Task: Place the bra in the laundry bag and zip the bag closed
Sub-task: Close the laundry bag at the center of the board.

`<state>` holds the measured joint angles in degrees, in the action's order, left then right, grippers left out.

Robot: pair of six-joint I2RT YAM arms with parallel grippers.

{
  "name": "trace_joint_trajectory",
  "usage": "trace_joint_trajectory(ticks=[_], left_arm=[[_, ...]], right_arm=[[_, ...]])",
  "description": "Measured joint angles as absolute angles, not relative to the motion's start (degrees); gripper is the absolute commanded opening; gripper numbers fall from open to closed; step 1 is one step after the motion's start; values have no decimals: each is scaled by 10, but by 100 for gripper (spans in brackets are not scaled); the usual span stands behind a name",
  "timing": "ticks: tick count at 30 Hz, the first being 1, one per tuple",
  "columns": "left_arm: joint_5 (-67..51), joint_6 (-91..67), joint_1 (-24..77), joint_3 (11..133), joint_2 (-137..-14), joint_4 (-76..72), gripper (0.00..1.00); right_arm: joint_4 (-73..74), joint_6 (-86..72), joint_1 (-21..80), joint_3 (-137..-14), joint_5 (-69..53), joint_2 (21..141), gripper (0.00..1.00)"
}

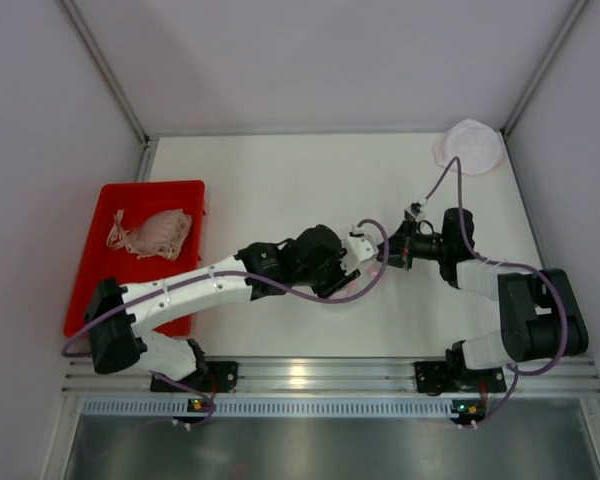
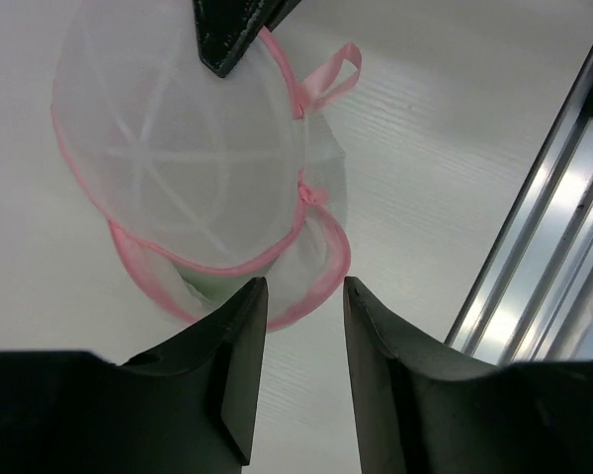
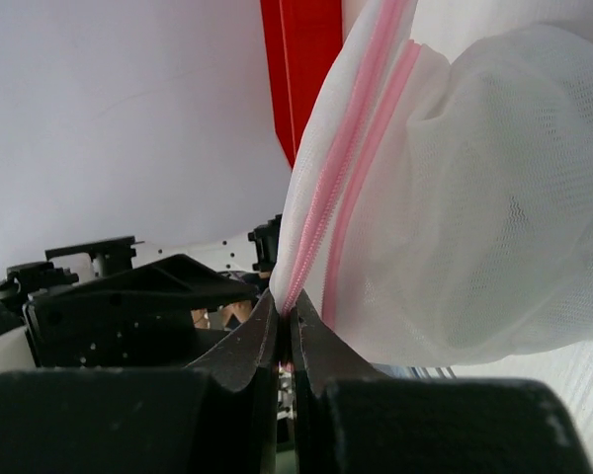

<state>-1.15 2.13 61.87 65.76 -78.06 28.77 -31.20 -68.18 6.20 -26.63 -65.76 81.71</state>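
Right now the right gripper (image 3: 285, 314) is pinching its two fingers tight together on the bag (image 3: 474, 197), clamping the pink zip (image 3: 348, 148) seam at the bag's edge, and the white mesh is billowing up and to the right of the jaws in that wrist view. From the left wrist, the bag is showing as a domed pouch with pink trim, held up over the table (image 1: 280, 180), with a small pink loop (image 2: 331, 74) sticking out just beside the spot where the right gripper is biting it from above. Along its lower side two pink-edged lips are standing apart. The left gripper (image 2: 301, 296) is facing the bag with its jaws partly open, a clear gap showing between the black fingers (image 2: 239, 375). The bag's lower edge is hanging just at the fingertips, and whether it is touching them cannot be told, but nothing is being clamped there. From above, the two grippers are meeting nose to nose a little right of the table's middle, the left arm reaching in from the near left and the right arm bending in from the near right. The bra (image 1: 152, 232) is lying heaped in the red tray (image 1: 150, 190) at the left edge, well apart from the bag. A round white mesh piece (image 1: 468, 147) with a pink edge is lying in the far right corner. A metal rail (image 1: 310, 375) is running along the near edge.
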Motion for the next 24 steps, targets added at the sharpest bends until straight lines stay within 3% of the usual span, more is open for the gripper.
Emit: trace_joint_trajectory(ticks=[4,8,10,15,21,24], left_arm=[[20,42,643,669,-815,288,42],[-48,10,574,675,-815,295,68],[-134,-18,481,681,-815,298,73],[-322,-90,288,705,-844,295,76],[-493,-155,251,743,-938,248,80],[-540,-171,250,752,-980,221,81]], right_arm=[[-302,-674,62,-267,-665,817,0],[-298,-657,62,-267,-681,817,0],[-301,-647,62,-267,-693,817,0],[-311,-611,62,-267,-730,817,0],[-319,-555,66,-306,-776,832,0],[-254,-468,71,-352,-793,833,0]])
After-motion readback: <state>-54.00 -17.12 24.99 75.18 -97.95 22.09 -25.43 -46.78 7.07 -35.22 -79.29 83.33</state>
